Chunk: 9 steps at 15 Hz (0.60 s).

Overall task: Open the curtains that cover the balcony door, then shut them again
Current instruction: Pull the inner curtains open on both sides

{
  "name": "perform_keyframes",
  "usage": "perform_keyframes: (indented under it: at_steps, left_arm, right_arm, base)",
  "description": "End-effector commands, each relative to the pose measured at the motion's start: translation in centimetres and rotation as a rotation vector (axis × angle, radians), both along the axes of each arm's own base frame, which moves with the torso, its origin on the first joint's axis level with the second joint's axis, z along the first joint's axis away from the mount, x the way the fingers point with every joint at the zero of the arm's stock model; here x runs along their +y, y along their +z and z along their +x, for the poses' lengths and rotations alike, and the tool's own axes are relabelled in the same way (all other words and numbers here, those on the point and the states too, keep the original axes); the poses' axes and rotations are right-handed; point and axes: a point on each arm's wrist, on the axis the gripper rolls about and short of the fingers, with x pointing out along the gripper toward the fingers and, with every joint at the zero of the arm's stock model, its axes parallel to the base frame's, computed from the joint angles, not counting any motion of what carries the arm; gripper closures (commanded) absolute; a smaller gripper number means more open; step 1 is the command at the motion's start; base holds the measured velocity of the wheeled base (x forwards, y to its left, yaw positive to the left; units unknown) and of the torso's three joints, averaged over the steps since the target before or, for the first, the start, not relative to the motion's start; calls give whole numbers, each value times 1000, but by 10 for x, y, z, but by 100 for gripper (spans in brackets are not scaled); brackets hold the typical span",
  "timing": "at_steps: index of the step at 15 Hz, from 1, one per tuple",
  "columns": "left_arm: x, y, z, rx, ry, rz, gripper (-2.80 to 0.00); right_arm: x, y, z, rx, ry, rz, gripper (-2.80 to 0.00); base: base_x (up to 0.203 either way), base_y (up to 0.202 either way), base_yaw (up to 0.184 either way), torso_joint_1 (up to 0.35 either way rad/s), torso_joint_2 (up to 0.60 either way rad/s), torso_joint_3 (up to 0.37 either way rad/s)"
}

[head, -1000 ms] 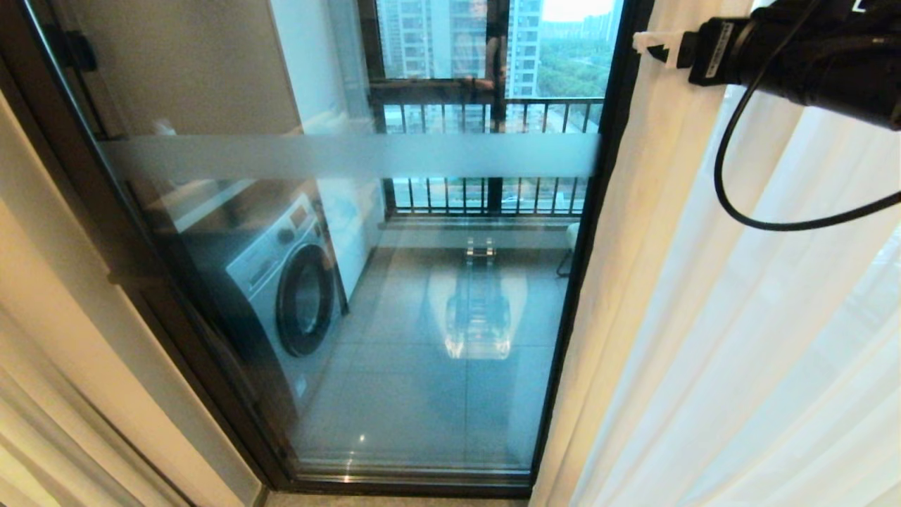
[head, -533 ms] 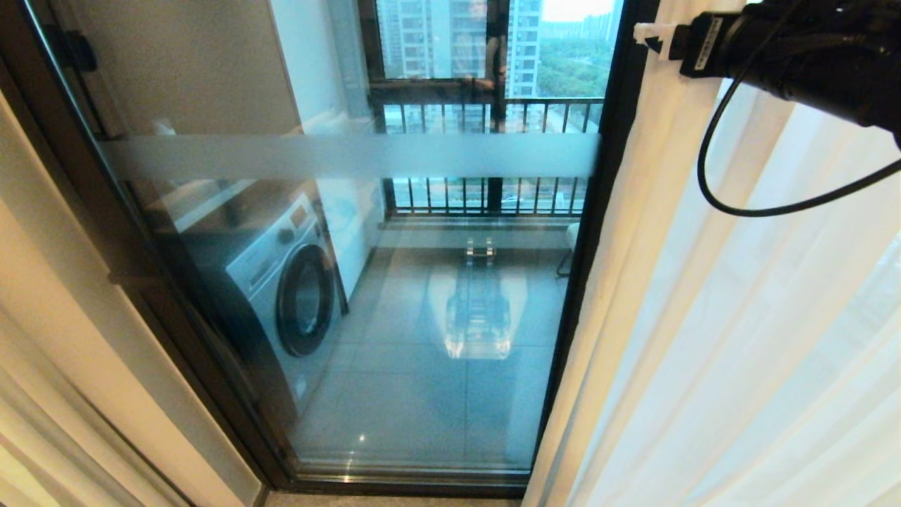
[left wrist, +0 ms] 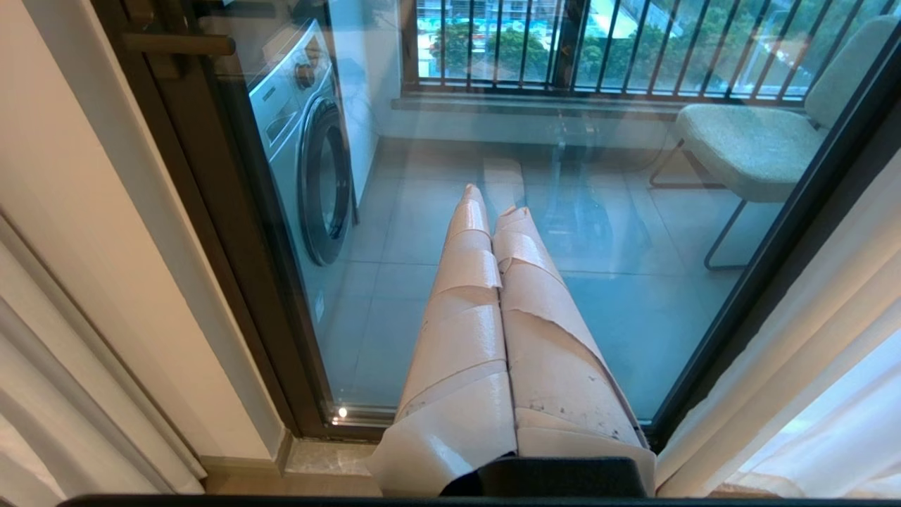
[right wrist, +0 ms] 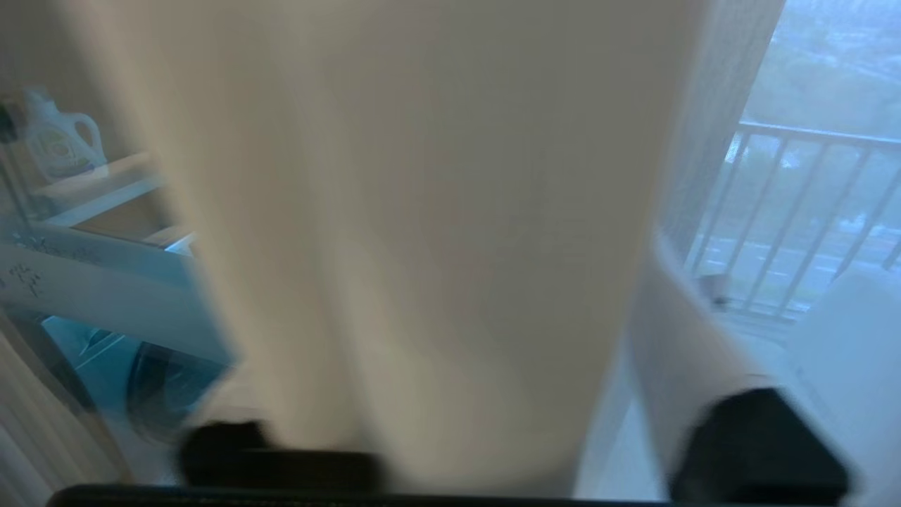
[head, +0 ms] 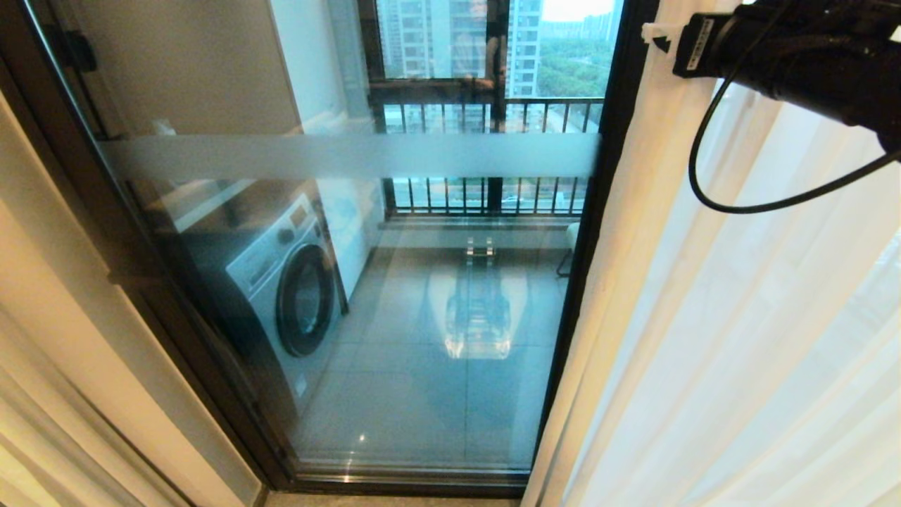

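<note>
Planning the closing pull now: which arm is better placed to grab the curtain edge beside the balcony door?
Right, I judge. The right gripper is raised at the beige drape's edge, and cloth fills its wrist view. The left gripper points at the balcony door, touching no curtain.

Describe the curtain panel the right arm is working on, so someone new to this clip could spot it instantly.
Start at the balcony door, the tall glass pane with a frosted band. Along its right frame hangs a pale beige curtain panel, with the right end effector at its top edge. Like the sheer to its right, it is see-through and lets daylight through.
</note>
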Motion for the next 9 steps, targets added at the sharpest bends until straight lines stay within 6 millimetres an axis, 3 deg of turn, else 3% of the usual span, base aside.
perform_keyframes:
  at_steps: [1,9]
  left_arm:
    - [0,0,0,-1,0,0,0]
    - [0,0,0,-1,0,0,0]
  right_arm:
    - [-1,3,-3,-14,-12,4,0]
    - [-7,16,-20,-42,-89,34,0]
  base:
    - [0,0,0,0,0,0]
    - [0,0,0,0,0,0]
